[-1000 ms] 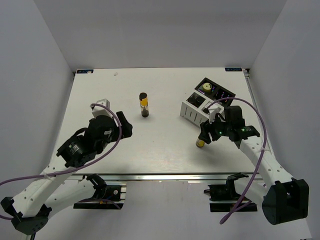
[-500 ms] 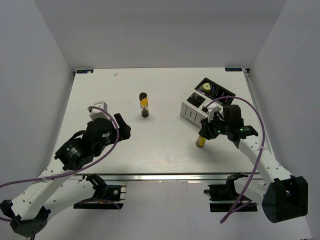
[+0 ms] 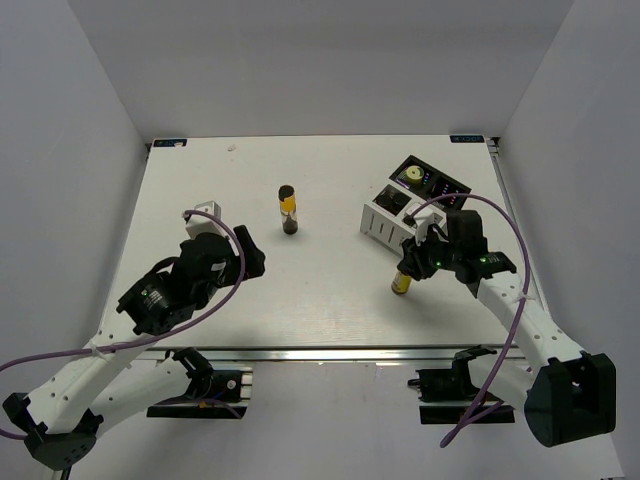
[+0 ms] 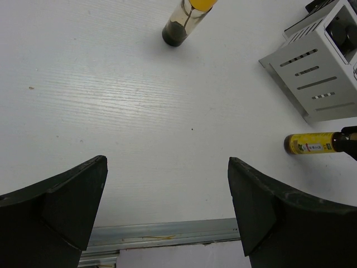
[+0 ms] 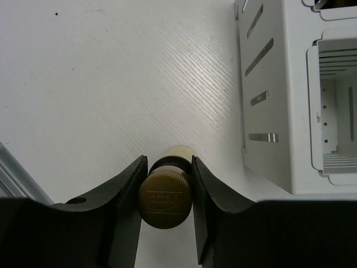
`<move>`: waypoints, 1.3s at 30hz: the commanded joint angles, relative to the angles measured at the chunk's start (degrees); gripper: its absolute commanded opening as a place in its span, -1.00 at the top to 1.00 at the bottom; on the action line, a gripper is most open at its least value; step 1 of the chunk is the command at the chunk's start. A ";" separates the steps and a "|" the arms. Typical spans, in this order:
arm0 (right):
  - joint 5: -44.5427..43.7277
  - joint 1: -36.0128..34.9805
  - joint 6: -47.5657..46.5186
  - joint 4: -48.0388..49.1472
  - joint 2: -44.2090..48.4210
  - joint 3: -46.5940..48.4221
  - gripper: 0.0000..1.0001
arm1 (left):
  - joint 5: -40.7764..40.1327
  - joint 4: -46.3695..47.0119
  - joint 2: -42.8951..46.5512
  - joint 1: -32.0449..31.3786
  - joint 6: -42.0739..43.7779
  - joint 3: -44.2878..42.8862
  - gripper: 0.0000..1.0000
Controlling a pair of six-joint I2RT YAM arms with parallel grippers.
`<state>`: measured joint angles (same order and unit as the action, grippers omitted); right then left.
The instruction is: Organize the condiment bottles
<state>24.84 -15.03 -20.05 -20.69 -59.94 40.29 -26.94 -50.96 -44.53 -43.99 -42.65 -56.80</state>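
My right gripper is shut on the dark cap of a slim yellow bottle, just in front of the white rack. The bottle also shows in the left wrist view. I cannot tell whether its lower end touches the table. An amber-yellow bottle with a black cap and dark bottom stands alone mid-table, also in the left wrist view. A dark bottle top sits in a rack compartment. A round cream thing lies behind it. My left gripper is open and empty.
The white slatted rack stands at the right, with the black box with purple lights behind it. The table's metal front edge is just below my left gripper.
My left arm has stayed near the front left, still open. My right gripper holds the yellow bottle in nearly the same spot.
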 commanded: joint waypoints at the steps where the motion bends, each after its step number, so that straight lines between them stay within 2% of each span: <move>1: 3.19 -0.27 -0.69 -0.32 1.06 0.48 0.86 | -0.22 0.69 0.32 -0.13 0.64 0.10 -0.96; 8: 4.08 -0.44 -0.16 -1.64 1.32 2.51 0.94 | 1.53 2.44 0.94 -0.05 0.73 2.21 -0.96; 13: 4.69 -0.53 1.59 -0.67 1.67 3.39 1.00 | 1.89 2.27 -1.95 -0.05 2.22 0.29 -0.96; 23: 5.13 -0.71 2.65 -1.63 2.37 7.51 1.00 | 2.42 4.29 -3.89 -0.05 2.66 -0.16 -0.96; 31: 6.89 -0.71 8.44 -0.85 1.32 17.35 1.00 | 2.77 4.64 -5.47 -0.13 3.89 -1.21 -0.96; 39: 5.49 -0.71 11.53 0.82 -3.50 29.03 1.00 | 3.21 5.52 -5.92 -0.05 4.07 -1.21 -0.96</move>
<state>29.93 -15.51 -10.83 -24.71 -62.00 63.33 -24.18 -46.85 -50.78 -43.99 -39.13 -55.99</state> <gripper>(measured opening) 0.406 0.981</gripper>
